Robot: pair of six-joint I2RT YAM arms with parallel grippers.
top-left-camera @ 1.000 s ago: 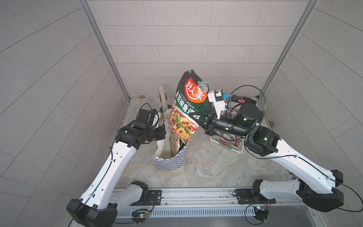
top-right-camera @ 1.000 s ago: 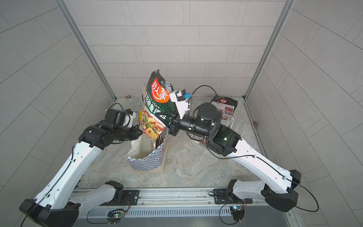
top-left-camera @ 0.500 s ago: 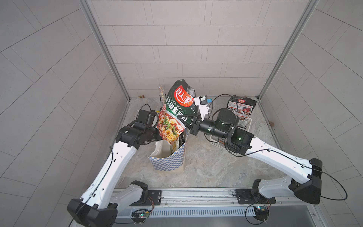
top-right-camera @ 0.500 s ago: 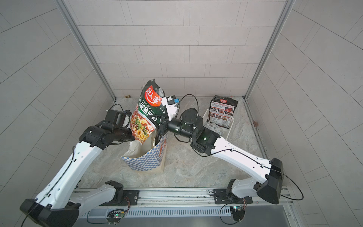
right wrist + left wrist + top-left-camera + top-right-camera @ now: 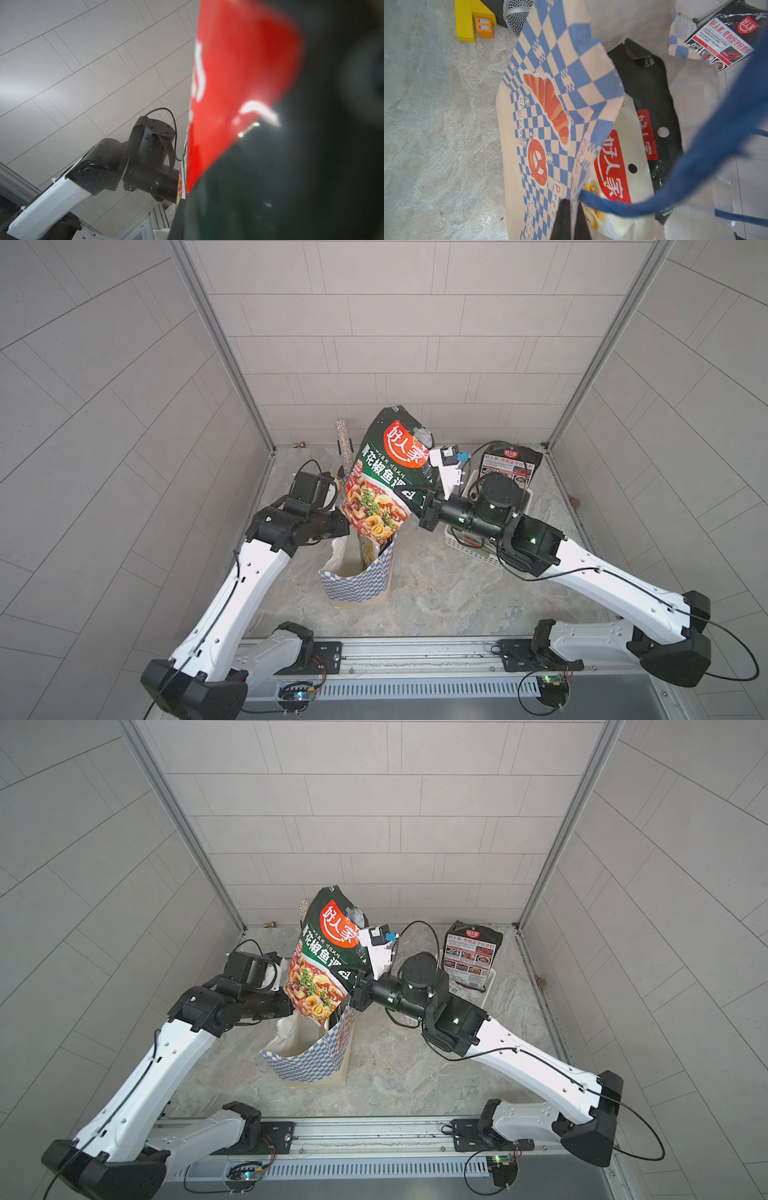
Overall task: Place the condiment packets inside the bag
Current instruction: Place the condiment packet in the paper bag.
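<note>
We hold our left arm (image 5: 249, 572) forward and inward with the elbow raised, and the left gripper (image 5: 572, 204) is pinched on the rim of the bag (image 5: 550, 62). Our right arm (image 5: 602, 576) reaches inward opposite it, and the right gripper (image 5: 417, 508) is clamped on an edge of the green condiment packet (image 5: 390, 472).

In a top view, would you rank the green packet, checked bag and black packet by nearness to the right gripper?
1. green packet: held in the right gripper.
2. checked bag: just below it.
3. black packet: farther back, in the white basket.
</note>
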